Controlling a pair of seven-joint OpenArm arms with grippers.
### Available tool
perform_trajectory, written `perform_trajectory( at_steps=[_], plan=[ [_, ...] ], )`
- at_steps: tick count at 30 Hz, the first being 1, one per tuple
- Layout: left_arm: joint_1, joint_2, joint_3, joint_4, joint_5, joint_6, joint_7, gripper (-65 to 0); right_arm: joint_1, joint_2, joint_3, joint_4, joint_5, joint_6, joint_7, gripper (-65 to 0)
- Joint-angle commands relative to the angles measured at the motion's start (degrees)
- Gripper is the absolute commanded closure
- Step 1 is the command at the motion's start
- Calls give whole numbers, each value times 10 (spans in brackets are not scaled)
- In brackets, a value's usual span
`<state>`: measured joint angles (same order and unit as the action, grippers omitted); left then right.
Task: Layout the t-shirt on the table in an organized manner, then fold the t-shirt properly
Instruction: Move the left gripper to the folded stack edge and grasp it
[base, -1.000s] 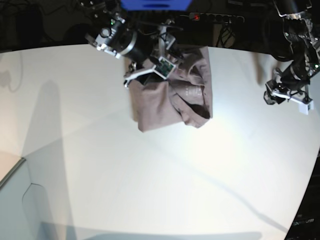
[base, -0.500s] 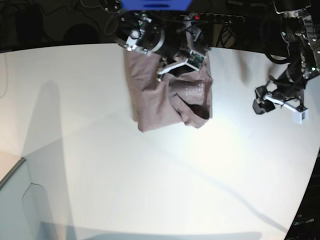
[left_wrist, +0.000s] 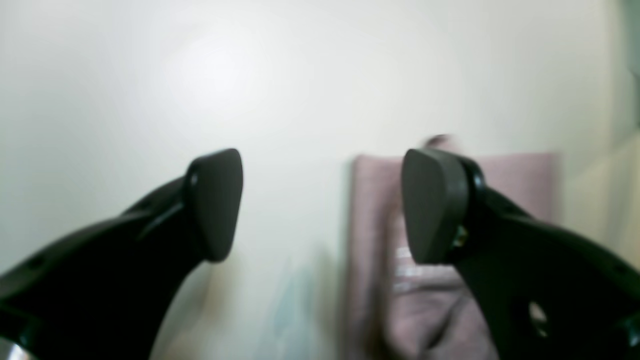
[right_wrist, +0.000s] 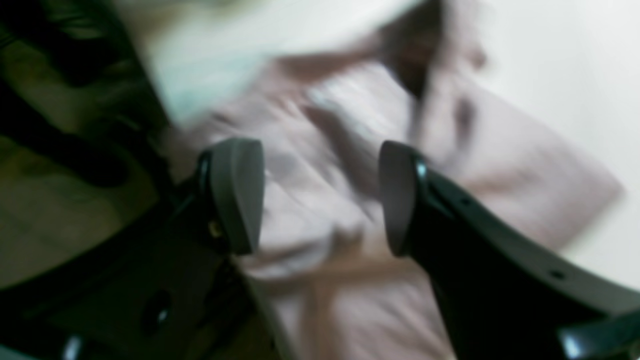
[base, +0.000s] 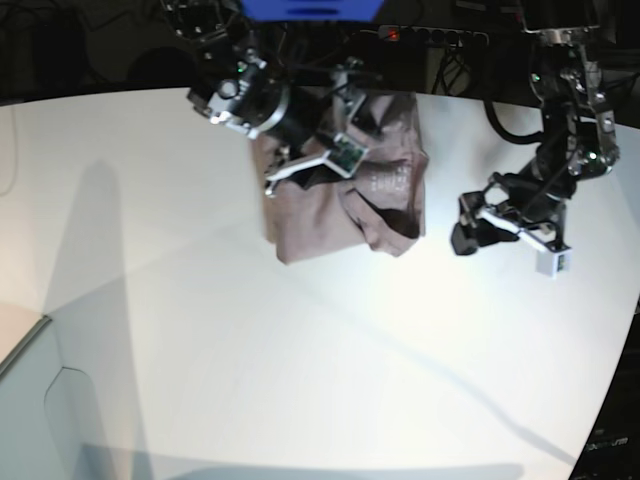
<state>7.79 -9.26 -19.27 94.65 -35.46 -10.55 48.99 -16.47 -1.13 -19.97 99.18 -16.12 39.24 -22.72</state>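
— Mauve cloth fills the gap under my right gripper (right_wrist: 320, 197); jaws spread wide, pinching nothing. It hangs over the t-shirt (base: 345, 195), and I can't tell whether the tips touch the fabric.

— And your other arm?

— My left gripper (left_wrist: 320, 205) is spread too, empty, over bare table (base: 300, 350), with the shirt's edge just beyond one fingertip.

— Which step?

— Laying out, I'd judge: the shirt sits bunched and creased at the table's far edge. Next I'd need both grippers down on opposite edges, closing on single layers and drawing them apart.
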Motion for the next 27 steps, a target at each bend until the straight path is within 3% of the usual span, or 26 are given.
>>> perform_trajectory(
  at_steps=[1,9,16,18,23,27],
  plan=[
    [-15,2,8,10,-3,0,-7,-481,2,-5,15,16,10,8,15,-367],
    [-58,34,70,-72,-2,2,-12,-477,0,-5,110,26,10,8,15,-367],
    [-58,38,87,-80,-2,2,-13,-473,0,2,124,26,9,8,15,-367],
    [-59,41,89,-80,-2,2,-13,-427,0,2,124,23,9,8,15,-367],
    [-61,42,88,-81,-2,0,-13,-224,0,2,124,23,9,8,14,-367],
    [-61,40,84,-81,-3,-1,-13,-121,0,2,124,23,9,8,14,-367]
  ],
)
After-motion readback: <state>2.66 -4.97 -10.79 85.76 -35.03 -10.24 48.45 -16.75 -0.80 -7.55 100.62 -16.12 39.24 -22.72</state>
